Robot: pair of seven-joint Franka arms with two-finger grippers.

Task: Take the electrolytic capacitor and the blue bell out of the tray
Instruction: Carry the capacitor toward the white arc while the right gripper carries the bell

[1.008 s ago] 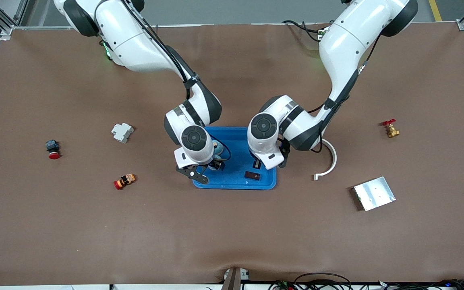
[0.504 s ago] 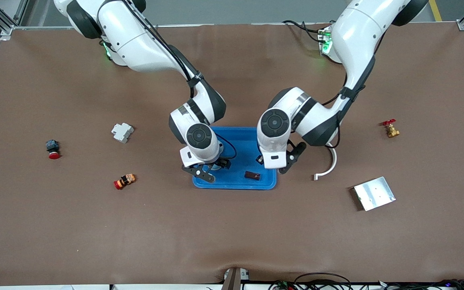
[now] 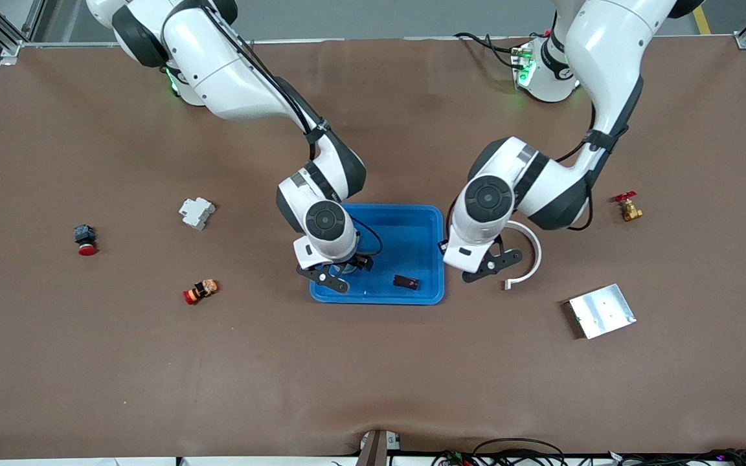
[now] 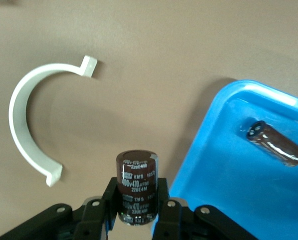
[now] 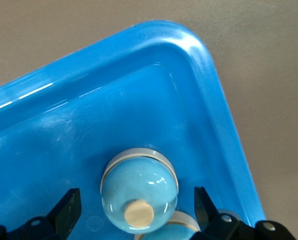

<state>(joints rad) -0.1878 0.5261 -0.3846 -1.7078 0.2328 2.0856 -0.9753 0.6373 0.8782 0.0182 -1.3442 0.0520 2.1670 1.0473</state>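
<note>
Near the table's middle, the right gripper hangs low inside the blue tray, fingers spread wide around a pale blue bell resting there. The left gripper is over bare table just off the tray's rim, clamped on a dark capacitor. Another capacitor lies in the tray. A white curved piece lies beside the left gripper.

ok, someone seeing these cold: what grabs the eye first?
The blue tray mid-table, with both arms bent over it. The right gripper is open around a light-blue bell inside the tray, while the left gripper holds a dark capacitor just off the tray's edge, beside a white curved bracket.
</note>
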